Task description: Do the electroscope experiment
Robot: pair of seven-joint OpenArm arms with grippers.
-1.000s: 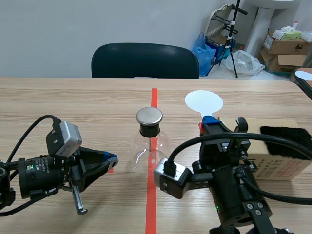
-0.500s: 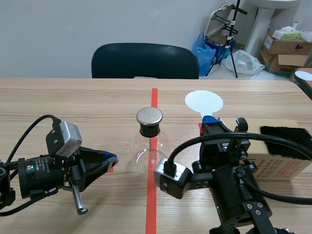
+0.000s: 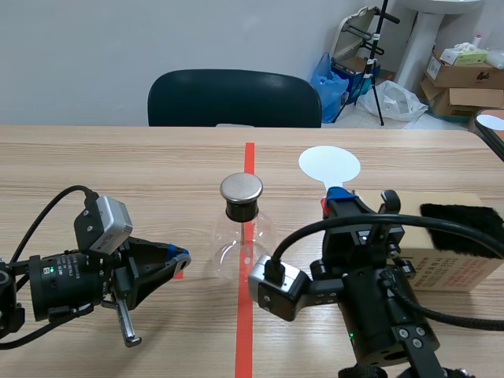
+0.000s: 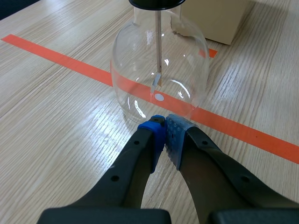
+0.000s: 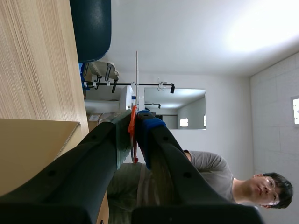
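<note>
The electroscope, a clear glass flask [image 3: 241,240] with a black stopper and a round metal cap [image 3: 241,187], stands on the red tape line at mid-table. Inside the flask [image 4: 159,70] a thin rod with foil hangs down. My left gripper [image 3: 179,257] lies low to the left of the flask, shut on nothing; in the left wrist view the left gripper [image 4: 164,123] almost touches the glass base. My right gripper [image 3: 337,198] is raised and shut on the red handle [image 5: 133,135] of a white disc paddle [image 3: 329,164], seen edge-on as a thin white plate [image 5: 137,70].
A cardboard box [image 3: 445,264] with a black furry pad [image 3: 461,227] on top sits at the right, behind the right arm. A dark chair [image 3: 234,98] stands at the table's far edge. A person [image 5: 205,172] shows in the right wrist view.
</note>
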